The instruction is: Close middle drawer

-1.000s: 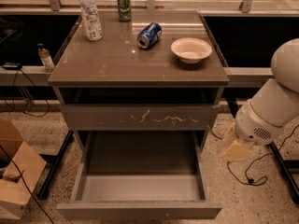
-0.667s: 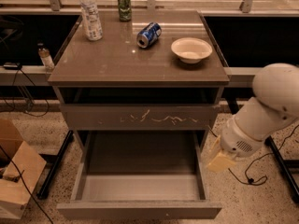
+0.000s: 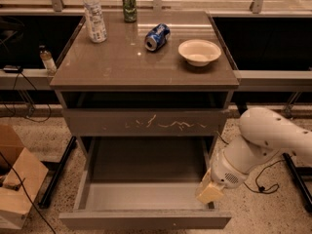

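Now the middle drawer [image 3: 146, 220] sits pulled far out beneath the scratched drawer front [image 3: 97, 123], and the hand [image 3: 209, 193] hangs at its side wall near the front corner, seemingly lining up to push it shut, though whether it's clenched or released I can't tell.

On the desk [image 3: 117, 69] we see a water bottle [image 3: 94, 16] and a green can [image 3: 129, 6] standing at the back, a blue can [image 3: 157, 36] on its side near the middle, and a white bowl [image 3: 199, 51] to its right. A cardboard box [image 3: 17, 182] sits on the floor at left. The gripper [image 3: 209, 193] hangs low at the desk's right.
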Available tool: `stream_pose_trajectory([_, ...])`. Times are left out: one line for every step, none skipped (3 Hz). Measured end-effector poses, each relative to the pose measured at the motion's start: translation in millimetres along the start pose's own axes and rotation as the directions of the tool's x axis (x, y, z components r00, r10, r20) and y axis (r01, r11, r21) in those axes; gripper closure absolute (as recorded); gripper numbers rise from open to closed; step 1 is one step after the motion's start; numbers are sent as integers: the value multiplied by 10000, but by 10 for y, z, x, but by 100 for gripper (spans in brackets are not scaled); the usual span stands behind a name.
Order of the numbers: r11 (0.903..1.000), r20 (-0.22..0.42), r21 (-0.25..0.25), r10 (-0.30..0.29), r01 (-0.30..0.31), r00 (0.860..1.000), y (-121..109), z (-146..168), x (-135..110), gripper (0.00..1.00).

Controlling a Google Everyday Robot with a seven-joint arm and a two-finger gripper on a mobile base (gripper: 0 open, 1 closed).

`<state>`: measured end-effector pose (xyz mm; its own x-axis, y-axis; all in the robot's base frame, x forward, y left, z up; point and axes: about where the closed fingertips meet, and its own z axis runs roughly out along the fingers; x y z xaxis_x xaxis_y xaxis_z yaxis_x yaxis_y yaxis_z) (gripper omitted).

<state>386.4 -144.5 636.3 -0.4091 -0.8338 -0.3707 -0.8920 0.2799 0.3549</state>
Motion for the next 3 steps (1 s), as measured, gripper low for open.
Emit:
stream_pose_trajectory([9964, 42, -700, 478, -474, 9988, 26, 396, 170, 100])
stream_pose_trajectory([9818, 606, -1512, 1249, -1146, 9903, 80, 831, 437, 100])
stream_pose_trajectory([9806, 629, -1549, 1314, -1204, 9893, 65, 872, 454, 100])
